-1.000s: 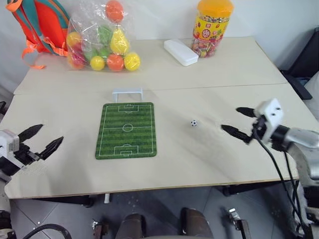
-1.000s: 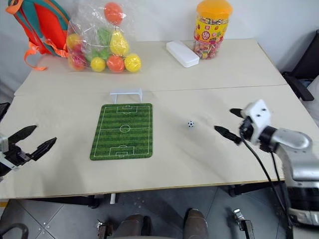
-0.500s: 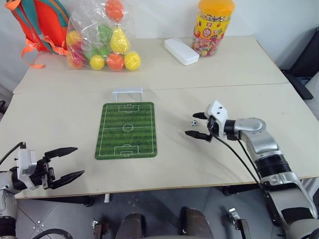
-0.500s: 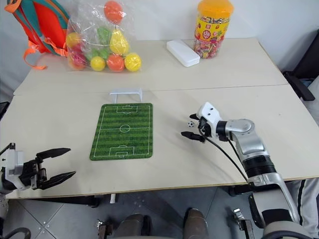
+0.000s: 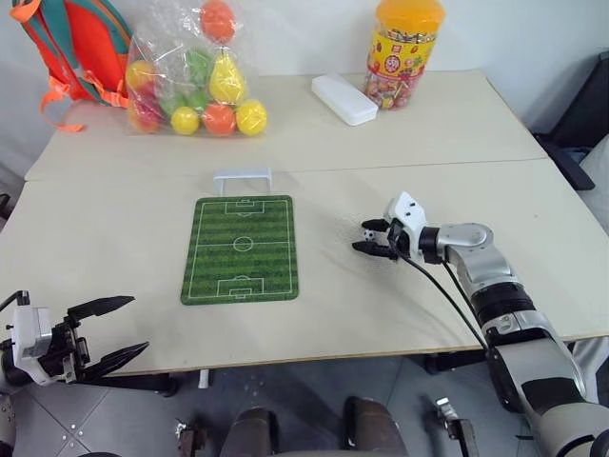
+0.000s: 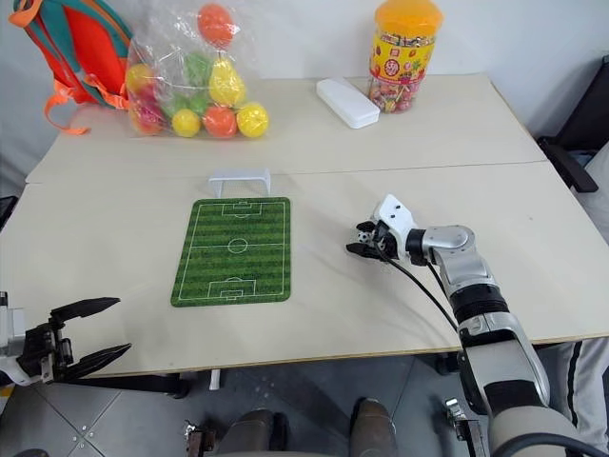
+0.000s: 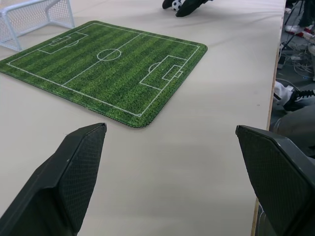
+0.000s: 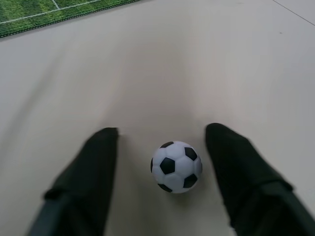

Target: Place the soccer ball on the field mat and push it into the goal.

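The soccer ball (image 8: pixel 176 166), tiny and white with black patches, rests on the bare table to the right of the field mat (image 5: pixel 240 248). My right gripper (image 5: pixel 369 238) lies low over the table with one finger on each side of the ball. Small gaps show on both sides, so it is open and not touching the ball. The goal (image 5: pixel 244 179), a low white frame, stands at the mat's far end. My left gripper (image 5: pixel 107 329) hovers open and empty at the table's front left edge, pointing towards the mat (image 7: pixel 103 64).
At the back of the table are a bag of coloured balls (image 5: pixel 195 81), a white oblong case (image 5: pixel 344 99) and an orange-lidded candy jar (image 5: pixel 404 52). An orange backpack (image 5: pixel 76 43) leans at the far left corner.
My right gripper has reached left to the ball, sunk to the table and narrowed its fingers around it. My left gripper has drawn back and down to the table's front edge.
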`<state>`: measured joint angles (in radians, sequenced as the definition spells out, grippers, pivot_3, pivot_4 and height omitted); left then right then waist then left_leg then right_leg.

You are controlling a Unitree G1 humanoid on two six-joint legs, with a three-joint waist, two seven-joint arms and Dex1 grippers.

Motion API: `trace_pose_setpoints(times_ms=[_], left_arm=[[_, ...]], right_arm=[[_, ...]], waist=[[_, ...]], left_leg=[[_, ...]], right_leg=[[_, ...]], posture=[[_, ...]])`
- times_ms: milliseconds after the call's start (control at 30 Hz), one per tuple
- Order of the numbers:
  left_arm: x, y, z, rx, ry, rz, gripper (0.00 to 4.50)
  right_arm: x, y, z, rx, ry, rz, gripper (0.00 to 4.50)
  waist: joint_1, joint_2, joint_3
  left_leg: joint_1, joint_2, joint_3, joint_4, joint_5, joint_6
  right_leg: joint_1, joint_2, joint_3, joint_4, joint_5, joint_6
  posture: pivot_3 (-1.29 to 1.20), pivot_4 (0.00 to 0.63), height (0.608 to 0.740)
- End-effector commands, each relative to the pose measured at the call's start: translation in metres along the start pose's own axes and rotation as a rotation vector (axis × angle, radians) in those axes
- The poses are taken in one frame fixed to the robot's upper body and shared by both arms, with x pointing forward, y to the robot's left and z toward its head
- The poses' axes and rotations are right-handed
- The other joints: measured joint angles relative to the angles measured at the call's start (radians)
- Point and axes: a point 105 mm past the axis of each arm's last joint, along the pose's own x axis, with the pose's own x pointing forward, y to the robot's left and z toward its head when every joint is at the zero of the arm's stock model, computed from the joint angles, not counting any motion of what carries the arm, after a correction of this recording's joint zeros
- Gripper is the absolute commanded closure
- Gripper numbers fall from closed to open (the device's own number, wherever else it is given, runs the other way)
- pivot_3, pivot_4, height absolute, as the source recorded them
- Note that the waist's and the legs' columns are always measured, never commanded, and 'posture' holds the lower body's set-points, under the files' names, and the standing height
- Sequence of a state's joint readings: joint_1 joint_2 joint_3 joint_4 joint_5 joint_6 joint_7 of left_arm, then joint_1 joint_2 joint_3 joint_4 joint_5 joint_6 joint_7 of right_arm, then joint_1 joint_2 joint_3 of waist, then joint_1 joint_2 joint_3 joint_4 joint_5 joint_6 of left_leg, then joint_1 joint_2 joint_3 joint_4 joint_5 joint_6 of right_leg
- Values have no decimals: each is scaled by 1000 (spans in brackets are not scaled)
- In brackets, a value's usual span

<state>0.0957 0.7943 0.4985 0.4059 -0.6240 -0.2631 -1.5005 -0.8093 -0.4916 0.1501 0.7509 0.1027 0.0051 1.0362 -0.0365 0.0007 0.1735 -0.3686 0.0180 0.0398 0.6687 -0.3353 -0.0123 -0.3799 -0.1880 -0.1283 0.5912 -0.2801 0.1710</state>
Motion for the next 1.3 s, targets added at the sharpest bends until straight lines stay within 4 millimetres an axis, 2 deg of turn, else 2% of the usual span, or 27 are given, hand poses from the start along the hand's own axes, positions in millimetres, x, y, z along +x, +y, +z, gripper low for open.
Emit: trace_pose_setpoints(times_ms=[33,100,267,300,367,467,533,600,667,700,767,967,1133,1300], left_arm=[[-6,3,10,36,-33,13,0],[-5,6,11,38,-45,27,0],[-4,9,12,33,-59,26,0],[-3,9,12,32,-61,23,0],[-2,9,10,29,-61,17,0],[0,10,8,25,-73,17,0],[1,10,6,21,-86,22,0],[2,7,4,15,-88,11,0],[4,0,-1,3,-71,-25,0],[3,-6,-5,-7,-56,-46,0],[4,-12,-10,-17,-47,-56,0],[-1,-28,-18,-40,-13,-76,0],[-4,-31,-18,-34,-15,-30,0],[-6,-26,-11,-15,-61,60,0]], right_arm=[[-4,-7,4,4,-3,-31,2926],[-3,-8,8,-3,-14,-28,3598],[-1,-4,35,-60,-84,-4,3655],[2,-1,47,-73,-117,3,3655],[12,14,78,-82,-184,54,3655],[30,50,104,-113,-200,174,3655],[45,81,115,-122,-179,267,3655],[53,98,121,-124,-173,306,3655],[62,120,128,-133,-184,354,3655],[71,139,131,-141,-188,405,3655],[85,160,132,-160,-174,451,3655],[118,185,130,-193,-136,465,3655],[133,195,124,-203,-120,477,3655],[141,200,116,-212,-100,492,3655]], waist=[[1,0,0],[1,0,0],[0,0,0],[0,1,0],[-7,1,0],[-17,1,0],[-19,1,0],[-20,1,0],[-19,0,0],[-19,-1,0],[-20,-1,0],[-22,-2,-1],[-22,-2,-1],[-23,-2,-1]], left_leg=[[0,0,0,0,0,0],[0,0,0,0,0,0],[-1,0,0,0,0,0],[-1,0,0,-1,0,0],[-1,0,0,-1,0,0],[-1,2,2,-2,0,-1],[-1,2,2,-2,0,-1],[-1,3,3,-2,0,-1],[-2,3,4,-2,0,-2],[-3,3,5,-2,0,-2],[-3,3,6,-2,0,-2],[-3,4,10,-2,-1,-2],[-2,7,11,-2,-1,-3],[-2,8,13,-2,-2,-4]], right_leg=[[0,0,0,0,0,0],[0,0,0,0,0,0],[-1,0,0,0,0,0],[-1,0,0,0,0,0],[-2,0,0,0,0,0],[-4,2,0,1,0,0],[-5,2,0,2,0,0],[-6,2,0,2,0,-1],[-8,2,0,4,0,-1],[-9,2,0,4,1,-1],[-11,2,-1,5,1,-2],[-13,2,-1,6,2,-3],[-14,4,-1,6,2,-4],[-14,5,-1,7,2,-5]], posture=[[0,150,740],[0,150,740],[0,150,740],[0,150,740],[0,150,740],[0,150,740],[0,150,740],[0,150,740],[0,150,740],[0,150,740],[0,150,740],[0,150,740],[0,150,740],[0,150,740]])
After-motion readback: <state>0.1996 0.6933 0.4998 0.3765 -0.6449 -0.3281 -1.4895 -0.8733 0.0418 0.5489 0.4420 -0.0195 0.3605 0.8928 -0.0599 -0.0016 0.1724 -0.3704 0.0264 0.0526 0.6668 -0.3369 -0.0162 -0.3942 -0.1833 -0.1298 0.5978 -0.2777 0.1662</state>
